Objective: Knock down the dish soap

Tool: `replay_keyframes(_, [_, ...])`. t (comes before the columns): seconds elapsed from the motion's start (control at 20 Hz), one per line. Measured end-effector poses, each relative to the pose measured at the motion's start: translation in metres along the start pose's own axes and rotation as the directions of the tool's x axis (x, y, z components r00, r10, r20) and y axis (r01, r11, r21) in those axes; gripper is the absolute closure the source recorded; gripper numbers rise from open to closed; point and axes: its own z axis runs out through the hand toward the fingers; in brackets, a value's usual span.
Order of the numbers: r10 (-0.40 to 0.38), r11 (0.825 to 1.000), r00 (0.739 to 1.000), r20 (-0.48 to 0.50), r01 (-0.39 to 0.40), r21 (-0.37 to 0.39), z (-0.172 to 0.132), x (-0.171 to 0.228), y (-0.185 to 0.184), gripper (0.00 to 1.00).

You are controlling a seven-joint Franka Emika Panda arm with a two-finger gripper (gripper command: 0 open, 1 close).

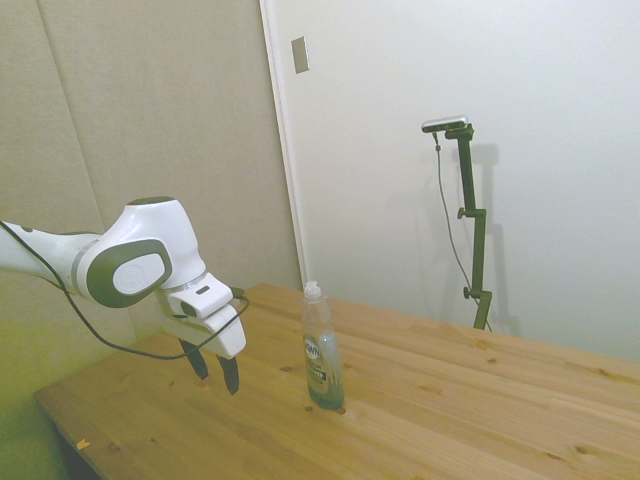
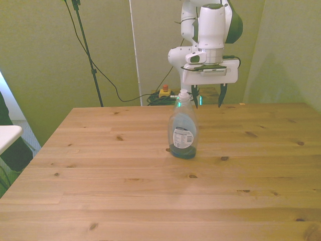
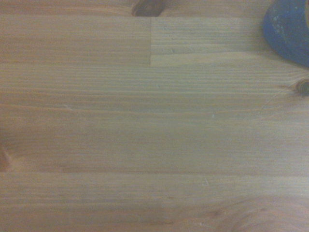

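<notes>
Wooden table (image 2: 100, 191): pale pine planks with dark knots, and it fills nearly the whole wrist view (image 3: 145, 125) as bare grain
Dish soap (image 2: 183, 125): slim clear plastic bottle with greenish-blue liquid, white push cap and a white-and-blue oval label, standing upright near the middle of the table
Bottle in the side view (image 1: 322, 350): upright again, liquid pooled in the lower part, cap at the top, base flat on the wood beside a small knot
Bottle in the wrist view: only a dark blue rounded edge (image 3: 288, 30) shows at one corner, blurred, so no more can be told from there
Gripper (image 2: 206, 97): white two-finger pincer with dark fingers pointing down, and the jaws stand well apart with nothing between them
Gripper in the side view (image 1: 214, 368): hangs just above the tabletop, fingertips clear of the wood
Gripper against bottle: apart, no contact; in the side view the pincer sits to the picture's left of the bottle with a gap of bare table between them
Front view placing: the pincer is behind the bottle and toward the front view's right, its fingers at about the height of the bottle's neck in the picture
Arm (image 1: 130, 262): white with grey joint covers, a black cable looping under it
Backdrop: a yellow box with a red button (image 2: 164, 92) lies on the floor past the table's far edge among cables
</notes>
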Motion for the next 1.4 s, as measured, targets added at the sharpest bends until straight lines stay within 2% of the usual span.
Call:
replay_keyframes(0.05, [0.000,1.000,1.000,0.000,0.000,0.000,0.000,0.000,0.000,0.00])
replay_keyframes(0.1, [0.001,1.000,1.000,-0.001,-0.001,0.001,0.000,0.000,0.000,1.00])
replay_keyframes(0.55, [0.128,0.991,0.991,-0.050,-0.125,0.053,-0.021,0.025,0.019,1.00])
replay_keyframes(0.8, [0.168,0.983,0.983,-0.071,-0.162,0.085,-0.038,0.053,0.011,1.00])
replay_keyframes(1.4, [0.254,0.966,0.961,-0.107,-0.247,0.075,-0.023,0.112,-0.009,1.00])
